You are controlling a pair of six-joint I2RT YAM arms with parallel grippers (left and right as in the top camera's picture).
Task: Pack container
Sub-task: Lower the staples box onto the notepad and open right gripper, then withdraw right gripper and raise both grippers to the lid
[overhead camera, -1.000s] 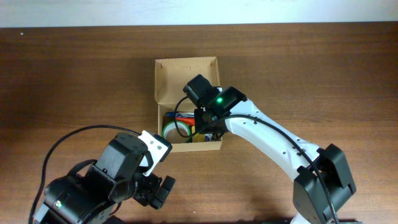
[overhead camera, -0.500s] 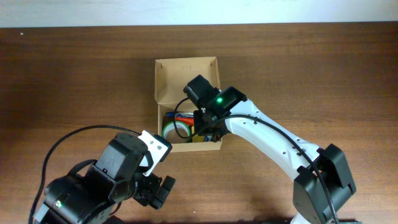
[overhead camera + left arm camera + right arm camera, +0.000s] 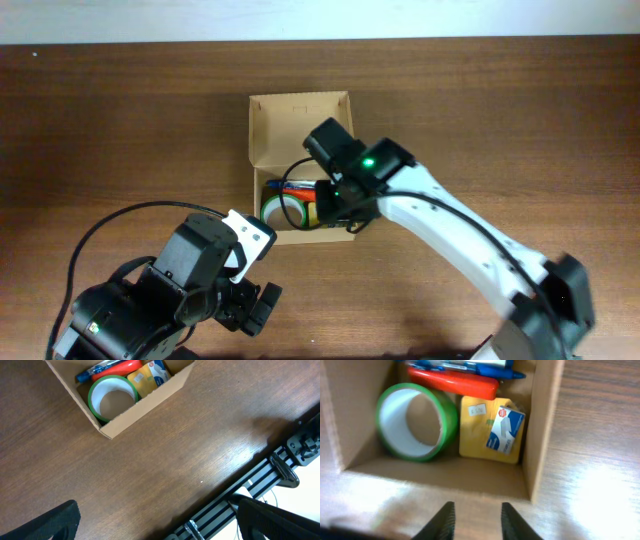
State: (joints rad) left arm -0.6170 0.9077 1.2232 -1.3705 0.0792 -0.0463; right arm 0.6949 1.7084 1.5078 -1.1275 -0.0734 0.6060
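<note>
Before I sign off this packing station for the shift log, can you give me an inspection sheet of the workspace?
Surface: brown wooden table, bare around the box.
Job's things: cardboard box, lid flap open; inside lie a green tape roll, red marker, blue pen, yellow packet and blue-white carton.
Clutter: nothing seen.
Tools: left tool wide open, empty, away from the box; right tool partly open, empty, by the box's near wall.
Cables: black cable arcs over the table by the left arm.
Surroundings: pale strip beyond the far edge; black rails beside the table.
</note>
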